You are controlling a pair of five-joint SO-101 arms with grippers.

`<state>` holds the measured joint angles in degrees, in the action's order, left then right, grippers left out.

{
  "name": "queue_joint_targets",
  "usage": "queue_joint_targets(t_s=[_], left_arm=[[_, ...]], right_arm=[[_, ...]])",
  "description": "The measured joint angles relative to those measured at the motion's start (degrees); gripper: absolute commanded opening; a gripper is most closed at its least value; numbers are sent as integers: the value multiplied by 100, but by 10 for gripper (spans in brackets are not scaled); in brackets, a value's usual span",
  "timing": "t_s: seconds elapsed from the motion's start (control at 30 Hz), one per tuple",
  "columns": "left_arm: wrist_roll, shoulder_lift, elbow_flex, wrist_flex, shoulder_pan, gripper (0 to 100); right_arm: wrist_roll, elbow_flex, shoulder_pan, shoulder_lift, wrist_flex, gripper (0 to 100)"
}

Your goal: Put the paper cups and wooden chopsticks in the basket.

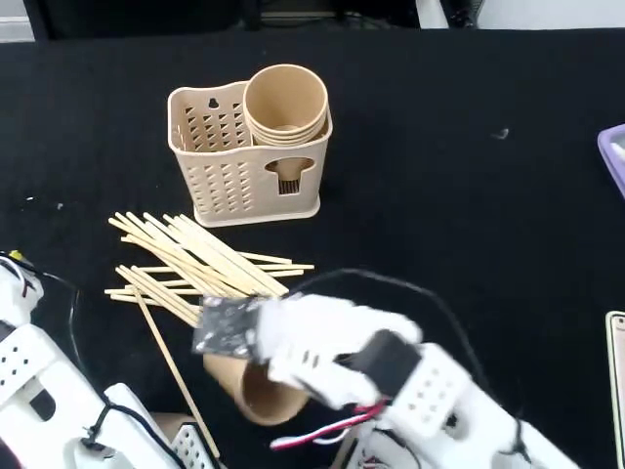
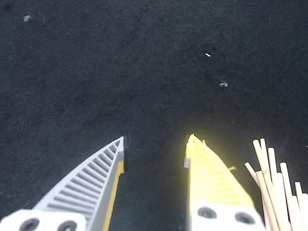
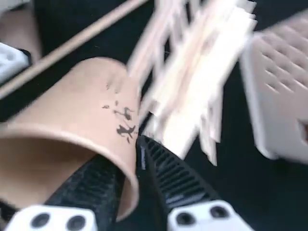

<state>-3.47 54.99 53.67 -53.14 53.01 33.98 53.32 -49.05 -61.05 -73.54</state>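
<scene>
Right hand (image 3: pixel 137 159): pinches the wall of a paper cup (image 3: pixel 72 110), with one finger inside the mouth and the other outside.
Cup position: tilted on its side, low over the worktop (image 1: pixel 469 195), just beside the near end of the chopsticks (image 1: pixel 195 259).
Left hand (image 2: pixel 155 139): fingers spread, holding nothing, low over bare worktop with chopstick tips just beside it.
Basket (image 1: pixel 225 181): upright beyond the chopstick pile. One compartment holds a stack of cups (image 1: pixel 285 98).
Loose chopstick (image 1: pixel 176 371): lies apart from the pile, running toward the near edge beside the held cup.
Step in hand (judged): carry the held cup to the basket and nest it on the stack.
Procedure: raise the cup well above the chopsticks before you traverse, so that the rim does not drag them. Turn the wrist until the mouth faces up. Centre the cup over the stack, lower it until it seats, then spread the fingers.
Caution: the paper wall is thin, so apply only enough pressure to hold it. An off-centre descent may tip the stack or catch the basket wall.
</scene>
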Motion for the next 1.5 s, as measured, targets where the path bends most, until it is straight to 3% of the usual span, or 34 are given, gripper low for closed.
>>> queue_joint_targets(t_s=[0.27, 0.43, 0.73, 1.0, 1.23, 1.5], left_arm=[[0, 0, 0, 0, 0, 208], [0, 0, 0, 0, 0, 207], [-18, 0, 114, 0, -35, 207], [-35, 0, 255, 0, -290, 206], [-35, 0, 334, 0, -334, 206], [-35, 0, 343, 0, -334, 206]], right_arm=[[308, -1705, 2075, 62, -826, 11], [-343, -3754, 3147, 1310, -1037, 11], [-1574, -8967, 3446, 4554, -2268, 11], [-2004, -12818, 3437, 7411, -2400, 11], [-2031, -13187, 3437, 8571, -2593, 11], [-2040, -12035, 3402, 8492, -2593, 11]])
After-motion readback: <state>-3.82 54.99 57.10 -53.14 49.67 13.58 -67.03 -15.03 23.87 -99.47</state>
